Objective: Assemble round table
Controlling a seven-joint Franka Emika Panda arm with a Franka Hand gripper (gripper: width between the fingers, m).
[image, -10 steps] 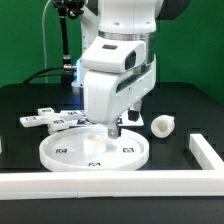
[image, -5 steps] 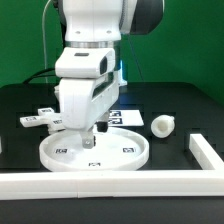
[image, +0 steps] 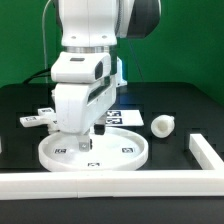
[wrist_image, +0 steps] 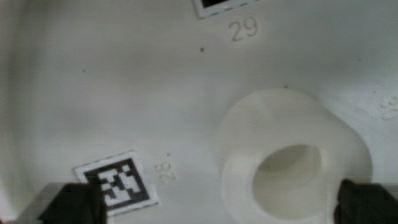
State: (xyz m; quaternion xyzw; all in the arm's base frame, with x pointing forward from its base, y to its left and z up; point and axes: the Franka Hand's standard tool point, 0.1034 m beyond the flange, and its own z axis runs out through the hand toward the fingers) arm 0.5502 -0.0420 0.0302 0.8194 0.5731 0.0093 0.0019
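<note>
The large rimmed round disc (image: 125,152) lies flat on the black table near the front. My gripper (image: 82,143) hangs low over the disc's middle. In the wrist view the disc's raised central socket (wrist_image: 294,160) is at the lower right, with a square tag (wrist_image: 121,183) beside it. My gripper (wrist_image: 217,205) is open there, its dark fingertips (wrist_image: 71,205) wide apart on either side of the socket, holding nothing. The short cylinder post (image: 160,125) lies to the exterior view's right of the disc. The flat cross-shaped piece (image: 45,117) lies to the left, partly hidden by the arm.
A long white border bar (image: 110,185) runs along the front and another (image: 205,150) stands at the exterior view's right. A flat sheet with tags (image: 125,117) lies behind the disc. A green wall is at the back.
The arm has moved toward the exterior view's left, from the disc's right part to over its middle, and has slowed. The disc has shifted very slightly left; the other parts on the table have not moved.
</note>
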